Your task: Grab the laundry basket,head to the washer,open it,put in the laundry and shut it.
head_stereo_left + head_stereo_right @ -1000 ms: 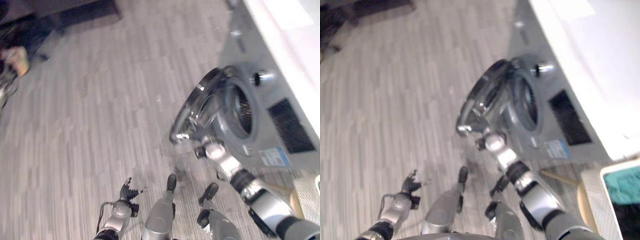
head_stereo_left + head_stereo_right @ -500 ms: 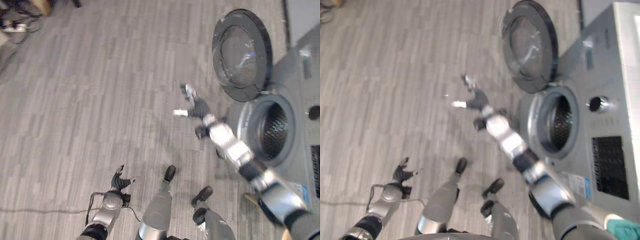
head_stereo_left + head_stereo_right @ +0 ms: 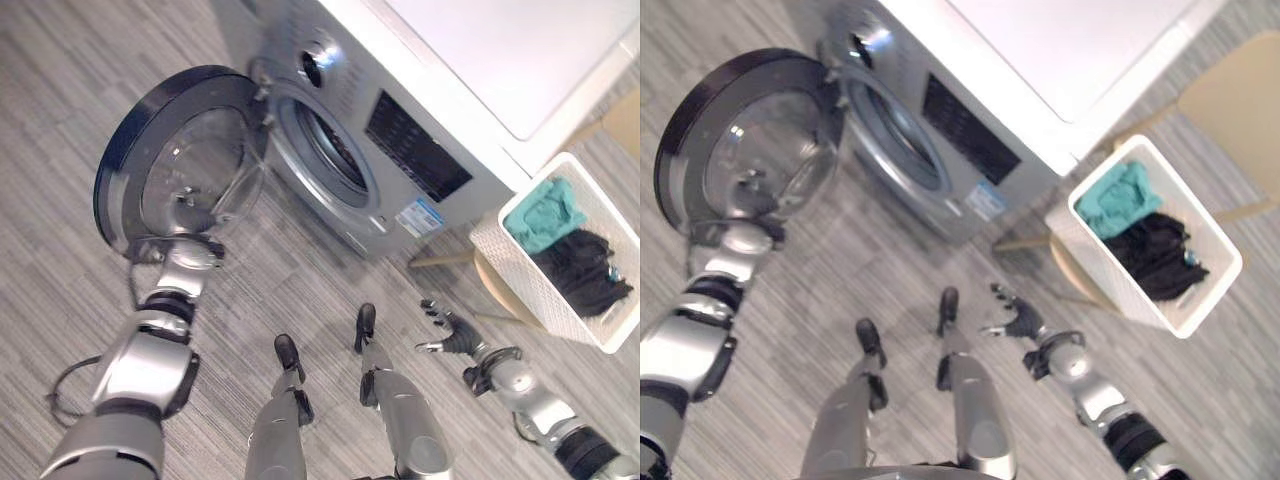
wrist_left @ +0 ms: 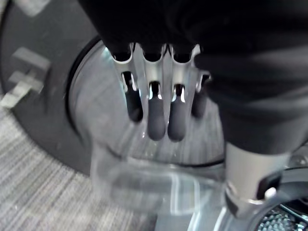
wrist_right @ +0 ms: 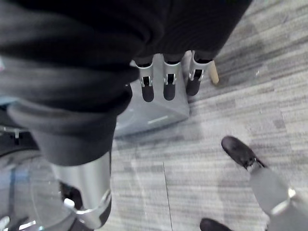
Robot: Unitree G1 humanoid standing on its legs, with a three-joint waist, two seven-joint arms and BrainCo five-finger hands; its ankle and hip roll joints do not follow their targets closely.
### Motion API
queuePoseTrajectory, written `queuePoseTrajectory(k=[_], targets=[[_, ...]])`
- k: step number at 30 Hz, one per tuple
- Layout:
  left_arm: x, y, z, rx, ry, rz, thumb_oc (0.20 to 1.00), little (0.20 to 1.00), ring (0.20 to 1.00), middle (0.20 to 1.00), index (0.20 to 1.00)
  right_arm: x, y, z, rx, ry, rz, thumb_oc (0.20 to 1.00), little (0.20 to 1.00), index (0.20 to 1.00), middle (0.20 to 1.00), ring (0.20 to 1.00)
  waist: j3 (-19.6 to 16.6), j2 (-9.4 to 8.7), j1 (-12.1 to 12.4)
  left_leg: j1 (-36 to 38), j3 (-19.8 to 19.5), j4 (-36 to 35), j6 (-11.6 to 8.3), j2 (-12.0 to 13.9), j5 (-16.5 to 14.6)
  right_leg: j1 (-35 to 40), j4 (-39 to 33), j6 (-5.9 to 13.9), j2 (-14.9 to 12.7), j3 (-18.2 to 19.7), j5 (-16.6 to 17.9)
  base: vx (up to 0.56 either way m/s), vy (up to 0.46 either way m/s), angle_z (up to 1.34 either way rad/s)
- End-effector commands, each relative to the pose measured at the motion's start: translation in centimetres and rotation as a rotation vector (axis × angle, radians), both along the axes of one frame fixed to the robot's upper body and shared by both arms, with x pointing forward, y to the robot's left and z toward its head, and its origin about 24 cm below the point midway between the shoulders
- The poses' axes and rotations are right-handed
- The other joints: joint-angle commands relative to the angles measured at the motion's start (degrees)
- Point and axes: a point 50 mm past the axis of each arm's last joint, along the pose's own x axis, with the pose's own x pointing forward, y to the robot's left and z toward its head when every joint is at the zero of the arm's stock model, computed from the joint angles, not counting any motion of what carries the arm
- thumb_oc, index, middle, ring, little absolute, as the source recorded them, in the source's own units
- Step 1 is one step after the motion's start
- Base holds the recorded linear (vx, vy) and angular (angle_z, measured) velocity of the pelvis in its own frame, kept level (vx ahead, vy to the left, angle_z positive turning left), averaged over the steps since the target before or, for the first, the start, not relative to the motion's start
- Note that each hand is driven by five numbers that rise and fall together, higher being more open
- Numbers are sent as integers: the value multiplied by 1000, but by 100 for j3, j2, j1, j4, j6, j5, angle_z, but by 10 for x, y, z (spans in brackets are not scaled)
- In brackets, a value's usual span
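Left eye view: our left hand [image 3: 188, 256] rests straight fingers on the silver washer's [image 3: 400, 130] open round glass door [image 3: 175, 160]; our right hand [image 3: 455, 335] hangs spread near the white laundry basket [image 3: 520, 275].

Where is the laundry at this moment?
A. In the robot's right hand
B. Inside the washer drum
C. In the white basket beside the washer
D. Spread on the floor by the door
C. The teal and black laundry lies in the white basket on a chair beside the washer, whose door hangs open; the right hand hangs free over the floor with relaxed fingers.
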Motion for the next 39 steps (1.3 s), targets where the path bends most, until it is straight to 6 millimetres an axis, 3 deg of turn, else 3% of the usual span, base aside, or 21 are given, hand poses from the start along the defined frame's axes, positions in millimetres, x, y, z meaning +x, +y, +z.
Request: queuePoseTrajectory(k=[1,8,13,14,15,19,20,21,22,23,25,27,28,29,30,33,34,35,37,38,39], targets=[[-17,31,2,36,1,92,1000,1000,1000,1000,1000,20,14,38,101,-183,46,1000,1000,1000,1000,1000,76,-24,317,7,-561,17,-59,-42,-298,257,610,548,-67,-28,-975,13,-2,-22],[-35,53,-9,28,28,159,1000,1000,1000,1000,1000,13,8,46,126,-209,46,1000,1000,1000,1000,1000,38,55,331,97,-537,85,-87,-31,-391,362,522,529,-29,13,-973,18,1,-5],[-47,39,-42,-15,68,114,1000,1000,1000,1000,1000,8,7,36,129,-199,5,1000,1000,1000,1000,1000,-149,198,404,380,-532,-41,-103,-70,-434,666,442,511,-65,-46,-1066,64,17,4],[-59,27,-68,-60,99,84,1000,1000,1000,1000,1000,6,4,32,110,-197,-23,1000,1000,1000,1000,1000,-245,270,445,575,-520,-94,-87,-105,-485,839,429,497,-92,-41,-1130,75,37,6],[-60,27,-69,-61,101,84,1000,1000,1000,1000,1000,6,4,32,109,-195,-23,1000,1000,1000,1000,1000,-247,273,443,586,-519,-99,-87,-105,-485,848,427,498,-92,-40,-1131,109,49,4],[-94,-5,-123,-189,182,17,1000,1000,1000,1000,1000,-2,-8,21,64,-169,-98,1000,1000,1000,1000,1000,-453,393,471,985,-385,-237,-1,-233,-462,1163,486,442,-195,-84,-1197,89,53,2],[-104,-13,-136,-222,208,5,1000,1000,1000,1000,1000,-3,-12,19,53,-164,-118,1000,1000,1000,1000,1000,-515,439,471,1117,-357,-284,6,-264,-485,1254,503,454,-209,-85,-1240,127,108,3],[-128,-25,-161,-298,277,-3,1000,1000,1000,1000,1000,-7,-22,17,35,-161,-172,1000,1000,1000,1000,1000,-619,554,459,1402,-295,-312,46,-314,-578,1445,609,463,-242,-30,-1356,154,94,4],[-129,-25,-161,-298,278,-3,1000,1000,1000,1000,1000,-7,-22,17,35,-161,-172,1000,1000,1000,1000,1000,-616,555,462,1412,-293,-316,45,-313,-578,1451,609,464,-241,-28,-1357,205,137,0],[-154,-32,-182,-346,350,4,1000,1000,1000,1000,1000,-12,-31,14,11,-154,-216,1000,1000,1000,1000,1000,-694,646,435,1665,-184,-314,86,-339,-648,1575,728,481,-258,47,-1429,142,98,-10],[-165,-36,-191,-370,385,6,1000,1000,1000,1000,1000,-14,-34,13,1,-153,-234,1000,1000,1000,1000,1000,-719,690,431,1811,-110,-322,107,-346,-683,1624,809,493,-251,98,-1461,113,71,-32],[-197,-49,-214,-423,494,6,1000,1000,1000,1000,1000,-18,-40,14,-14,-171,-279,1000,1000,1000,1000,1000,-791,801,364,2203,186,-377,156,-319,-774,1648,1198,568,-242,67,-1538,105,54,-55],[-197,-49,-214,-423,494,6,1000,1000,1000,1000,1000,-19,-40,14,-14,-170,-279,1000,1000,1000,1000,1000,-788,801,375,2213,195,-382,156,-320,-774,1649,1205,568,-241,77,-1541,105,52,-57],[-206,-53,-220,-437,522,8,1000,1000,1000,1000,1000,-19,-42,15,-17,-180,-289,1000,1000,1000,1000,1000,-807,838,388,2333,326,-417,147,-305,-796,1628,1330,595,-303,-130,-1531,157,3,-71],[-217,-62,-230,-462,584,-2,1000,1000,1000,1000,1000,-20,-39,15,-10,-191,-300,1000,1000,1000,1000,1000,-914,902,443,2623,536,-580,79,-277,-914,1699,1324,681,-535,-907,-1510,178,-59,-97],[-227,-66,-237,-473,641,-3,1000,1000,1000,1000,1000,-16,-34,16,12,-212,-319,1000,1000,1000,1000,1000,-1135,916,543,2791,1015,-660,-14,-147,-853,1591,1032,735,-925,-2224,-1096,162,-211,-182],[-227,-69,-239,-467,661,-15,1000,1000,1000,1000,1000,-16,-33,16,20,-215,-327,1000,1000,1000,1000,1000,-1187,888,514,2848,1079,-616,-52,-92,-892,1615,890,694,-939,-2309,-1114,273,-390,-135],[-232,-74,-243,-441,698,-54,1000,1000,1000,1000,1000,-24,-35,12,21,-208,-345,1000,1000,1000,1000,1000,-1257,826,344,2896,1068,-233,-60,30,-1125,1667,876,600,-794,-1856,-1299,286,-388,-90],[-232,-81,-245,-464,699,-60,1000,1000,1000,1000,1000,-25,-42,11,-11,-214,-376,1000,1000,1000,1000,1000,-1286,866,288,2726,1207,675,-364,439,-821,1799,746,489,-575,-1687,-1360,217,-308,-36],[-232,-81,-245,-464,699,-60,1000,1000,1000,1000,1000,-25,-42,11,-12,-214,-376,1000,1000,1000,1000,1000,-1287,872,291,2717,1207,697,-371,454,-831,1800,739,485,-564,-1687,-1359,136,-255,-29],[-230,-82,-245,-462,695,-68,1000,1000,1000,1000,1000,-25,-43,11,-25,-213,-373,1000,1000,1000,1000,1000,-1254,841,289,2587,1167,1235,-443,656,-698,1921,666,375,-453,-1581,-1424,164,-299,-69]])
